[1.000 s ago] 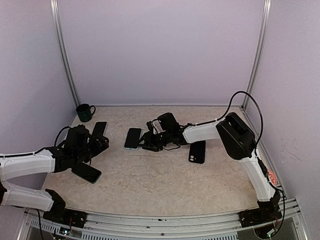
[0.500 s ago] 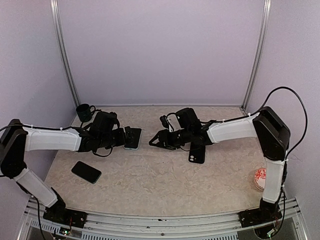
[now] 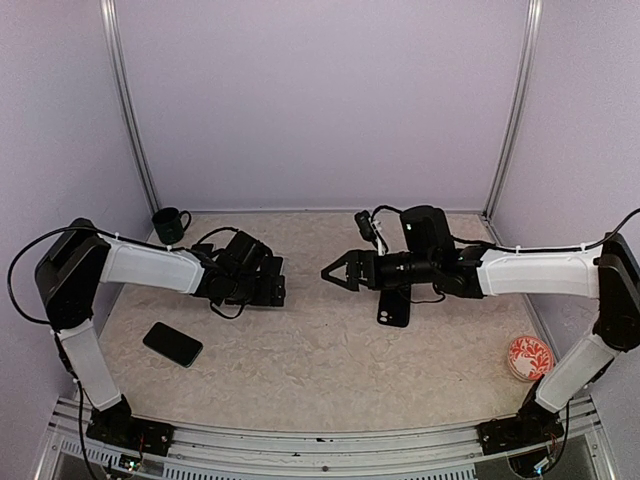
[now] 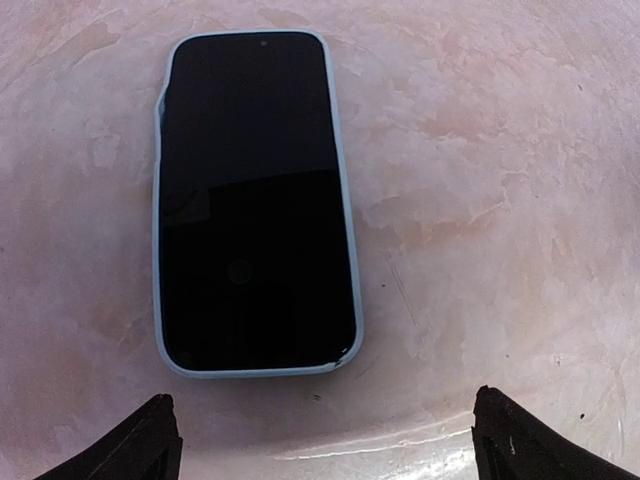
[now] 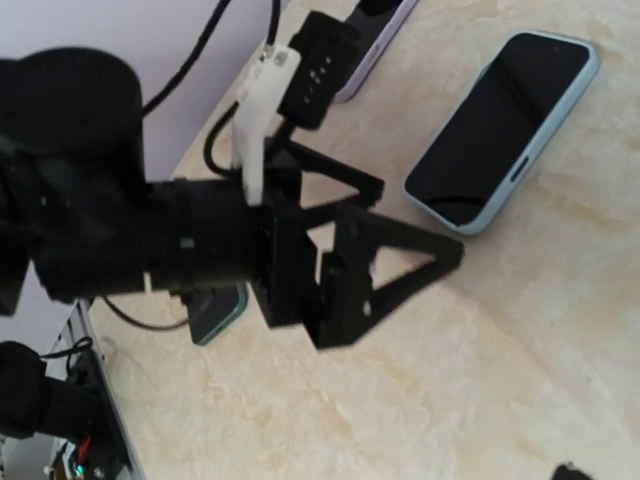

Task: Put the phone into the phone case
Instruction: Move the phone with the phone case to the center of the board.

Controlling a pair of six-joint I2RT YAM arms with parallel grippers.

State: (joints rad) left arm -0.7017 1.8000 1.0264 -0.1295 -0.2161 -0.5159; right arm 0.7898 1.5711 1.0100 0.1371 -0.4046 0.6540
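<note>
A phone with a dark screen lies face up inside a light-blue phone case (image 4: pixel 255 200) on the table; it also shows as the cased phone (image 5: pixel 505 130) in the right wrist view. My left gripper (image 3: pixel 270 285) hovers over it, open, its fingertips (image 4: pixel 150 445) wide apart just short of the phone's near end. From above, the left gripper hides most of the phone. My right gripper (image 3: pixel 333 272) hangs open and empty a little to the right of the phone, apart from it. The left gripper (image 5: pixel 390 255) fills the middle of the right wrist view.
A black phone-shaped item (image 3: pixel 393 305) lies under the right forearm. Another dark phone (image 3: pixel 172 343) lies at the front left. A phone with a lilac edge (image 5: pixel 375 25) lies behind the left gripper. A green mug (image 3: pixel 170 224) stands back left; a red-and-white dish (image 3: pixel 528 357) sits front right.
The left arm swung from the table's left side to the cased phone. The right gripper pulled back to the right, away from the phone, and opened wide.
</note>
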